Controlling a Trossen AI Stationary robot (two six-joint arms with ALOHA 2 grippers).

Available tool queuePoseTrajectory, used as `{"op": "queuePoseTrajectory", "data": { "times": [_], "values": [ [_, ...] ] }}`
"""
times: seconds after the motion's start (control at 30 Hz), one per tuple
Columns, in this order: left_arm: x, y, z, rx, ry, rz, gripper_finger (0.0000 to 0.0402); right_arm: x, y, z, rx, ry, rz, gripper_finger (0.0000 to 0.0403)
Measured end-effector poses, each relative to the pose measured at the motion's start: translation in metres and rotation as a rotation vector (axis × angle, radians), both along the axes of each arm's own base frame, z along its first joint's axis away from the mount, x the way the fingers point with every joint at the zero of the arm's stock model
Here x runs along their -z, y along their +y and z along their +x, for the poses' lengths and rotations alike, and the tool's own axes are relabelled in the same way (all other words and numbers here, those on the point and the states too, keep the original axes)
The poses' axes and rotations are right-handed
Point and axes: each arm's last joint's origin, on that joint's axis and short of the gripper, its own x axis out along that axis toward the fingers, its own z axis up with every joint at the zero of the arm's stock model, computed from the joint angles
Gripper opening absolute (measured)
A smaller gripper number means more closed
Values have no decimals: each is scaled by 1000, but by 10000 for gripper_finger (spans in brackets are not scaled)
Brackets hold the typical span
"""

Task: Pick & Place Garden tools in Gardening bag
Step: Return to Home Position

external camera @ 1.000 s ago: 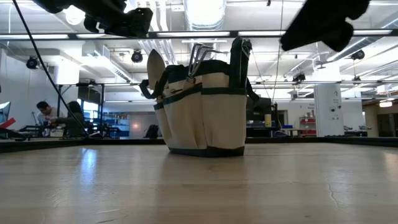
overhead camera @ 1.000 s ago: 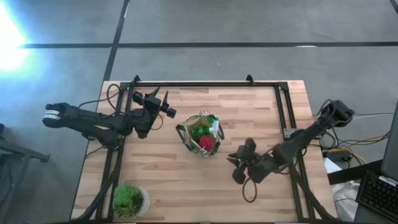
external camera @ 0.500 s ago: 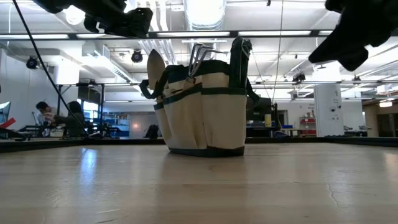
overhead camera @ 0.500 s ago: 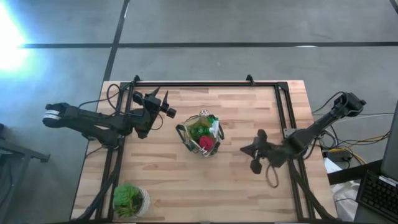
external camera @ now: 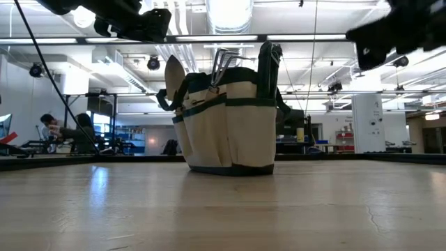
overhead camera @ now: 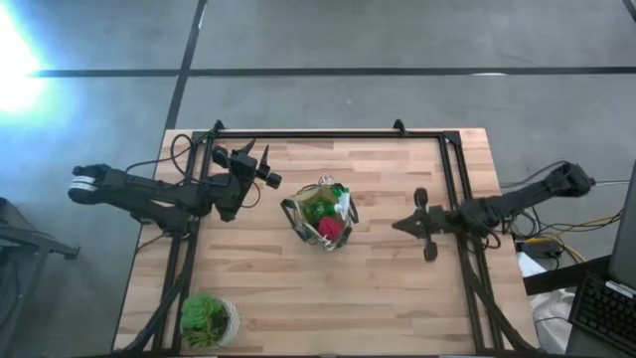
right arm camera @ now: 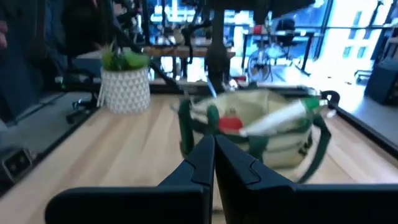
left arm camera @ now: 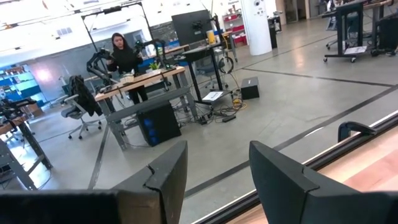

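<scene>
The gardening bag (overhead camera: pixel 321 214) stands upright on its base at the middle of the table, also in the low view (external camera: pixel 226 122) and the right wrist view (right arm camera: pixel 261 134). Garden tools stick out of it: a trowel blade (external camera: pixel 174 77), metal tines (external camera: pixel 223 59), a black tool (external camera: pixel 269 59), and green (overhead camera: pixel 318 207) and red (overhead camera: pixel 330 230) things inside. My right gripper (overhead camera: pixel 397 227) is shut and holds nothing, level, right of the bag and pointing at it (right arm camera: pixel 214 163). My left gripper (overhead camera: pixel 270 179) waits open and bare, left of the bag (left arm camera: pixel 214 180).
A leafy plant in a pale pot (overhead camera: pixel 209 318) stands at the table's near left corner, and shows beyond the bag in the right wrist view (right arm camera: pixel 126 81). A black frame rail (overhead camera: pixel 328 133) runs along the far edge. Bare wood lies between the bag and my right gripper.
My right gripper has drawn back from beside the bag toward the table's right and far edges, rolling and coming level as it went, and its fingers have shut on nothing. The bag and its tools have stayed put.
</scene>
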Motion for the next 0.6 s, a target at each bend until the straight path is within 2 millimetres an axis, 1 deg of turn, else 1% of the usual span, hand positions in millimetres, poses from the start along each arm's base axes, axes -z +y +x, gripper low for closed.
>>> {"op": "queuePoseTrajectory", "data": {
  "times": [0.2, 0.4, 0.53, 0.6],
  "values": [
    [0, 0, 0, 0, 0, 0, 174, 22, -24, -5, 29, 80, -9, 8],
    [0, 0, 0, 0, 0, 0, 174, 50, -38, -12, 82, 129, 36, 8],
    [0, 0, 0, 0, 0, 0, 174, 55, -42, -15, 121, 180, 50, 8],
    [0, 0, 0, 0, 0, 0, 174, 57, -43, -16, 167, 199, 41, 8]
  ]
}}
